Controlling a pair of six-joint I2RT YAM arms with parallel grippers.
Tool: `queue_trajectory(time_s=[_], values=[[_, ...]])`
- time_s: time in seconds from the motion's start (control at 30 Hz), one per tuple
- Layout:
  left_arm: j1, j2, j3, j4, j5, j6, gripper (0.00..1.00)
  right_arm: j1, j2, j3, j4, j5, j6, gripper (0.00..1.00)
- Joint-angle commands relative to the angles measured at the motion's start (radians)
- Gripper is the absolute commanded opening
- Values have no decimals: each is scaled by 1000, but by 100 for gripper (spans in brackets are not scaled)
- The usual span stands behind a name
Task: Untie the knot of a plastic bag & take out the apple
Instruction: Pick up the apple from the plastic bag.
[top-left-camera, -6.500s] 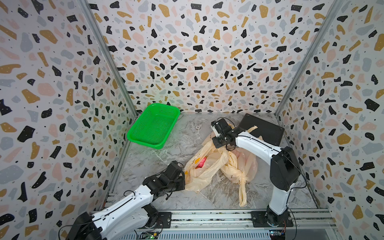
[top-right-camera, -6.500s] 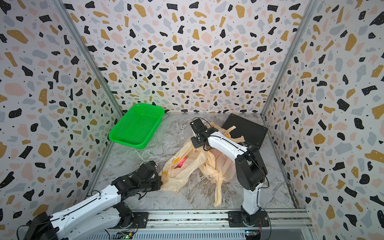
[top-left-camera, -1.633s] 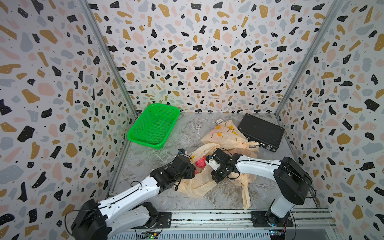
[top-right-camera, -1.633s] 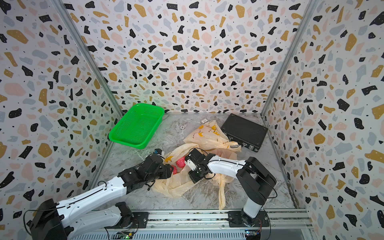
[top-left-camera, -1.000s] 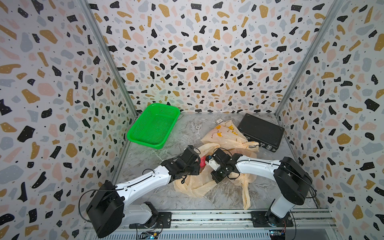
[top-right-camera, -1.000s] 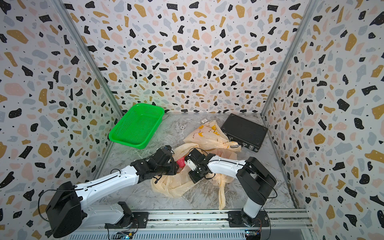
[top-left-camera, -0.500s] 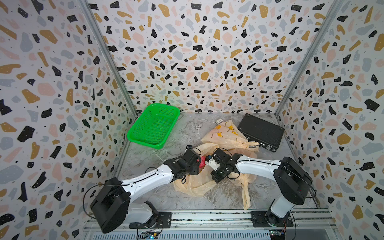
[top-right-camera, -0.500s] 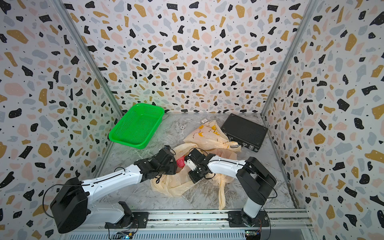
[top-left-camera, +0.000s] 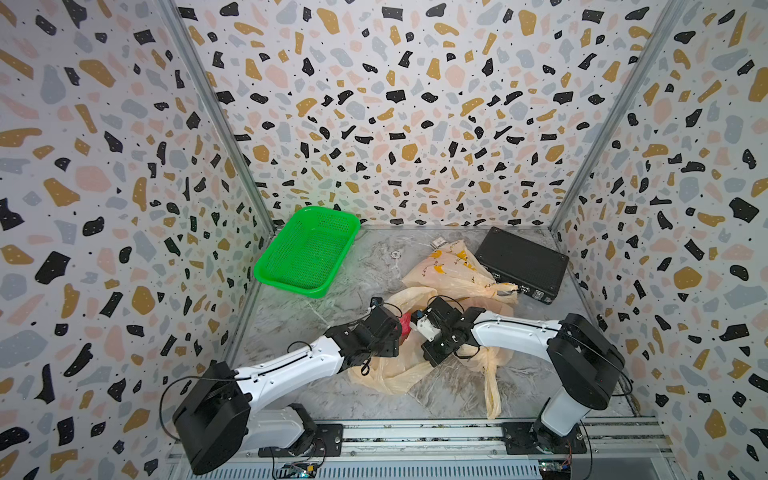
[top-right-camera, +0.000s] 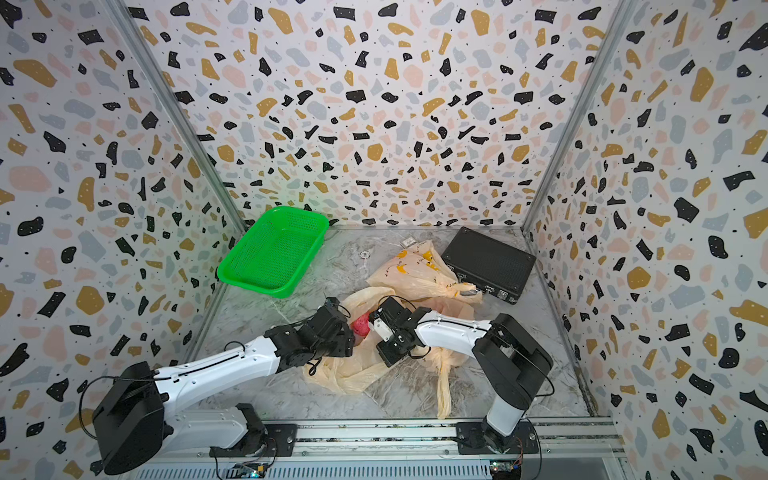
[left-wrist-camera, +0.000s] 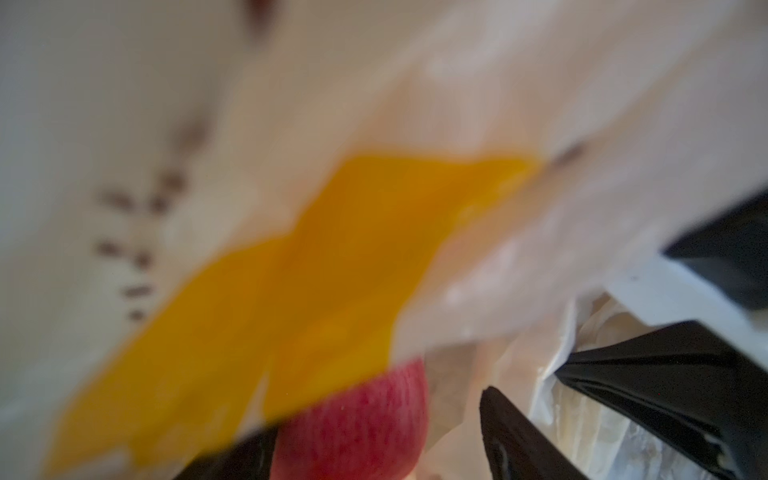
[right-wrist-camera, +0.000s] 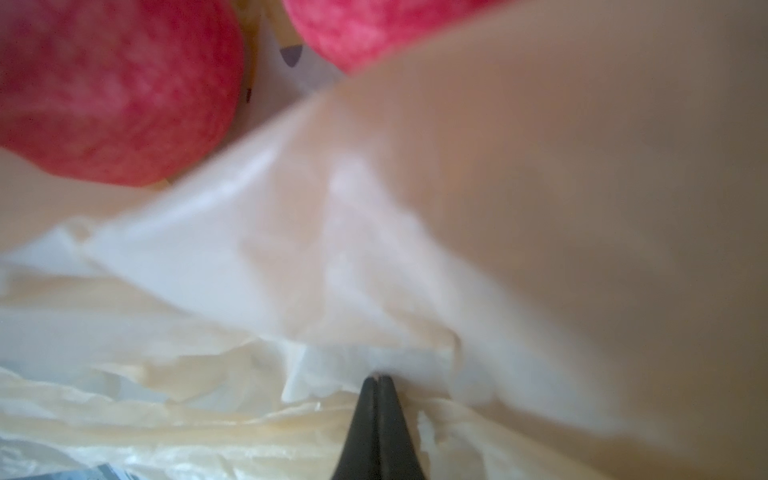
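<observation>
A crumpled beige plastic bag (top-left-camera: 390, 374) (top-right-camera: 345, 370) lies mid-floor with its mouth between my two arms. A red apple (top-left-camera: 405, 323) (top-right-camera: 360, 324) shows in that mouth. In the left wrist view the apple (left-wrist-camera: 353, 424) sits between the spread fingers (left-wrist-camera: 511, 440) of my open left gripper (top-left-camera: 395, 328) (left-wrist-camera: 365, 453), under film with a yellow print. My right gripper (top-left-camera: 432, 332) (right-wrist-camera: 376, 379) is shut on a fold of the plastic bag (right-wrist-camera: 332, 291), with two apples (right-wrist-camera: 112, 91) beyond. I cannot make out a knot.
A green mesh basket (top-left-camera: 307, 249) leans in the back left corner. A black box (top-left-camera: 521, 264) lies at the back right. More bag film with yellow marks (top-left-camera: 453, 270) spreads toward it, ending in a twisted tail (top-left-camera: 505, 287). Terrazzo-patterned walls enclose three sides.
My left gripper has pushed further into the bag mouth toward the apple and its jaws have spread wider. The right arm has moved down and across, pinching the bag.
</observation>
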Motion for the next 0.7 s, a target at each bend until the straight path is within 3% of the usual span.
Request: queue_trajectory(time_s=[0.0,0.3,0.67], values=[[-2,4,1,-126,-61,-1,77,5,-12,3,-11,-12,-7,0],[6,140,20,-80,42,1,78,5,-8,2,-6,-18,-11,0],[10,154,-32,62,41,-1,80,5,-3,-2,4,-31,-12,0]])
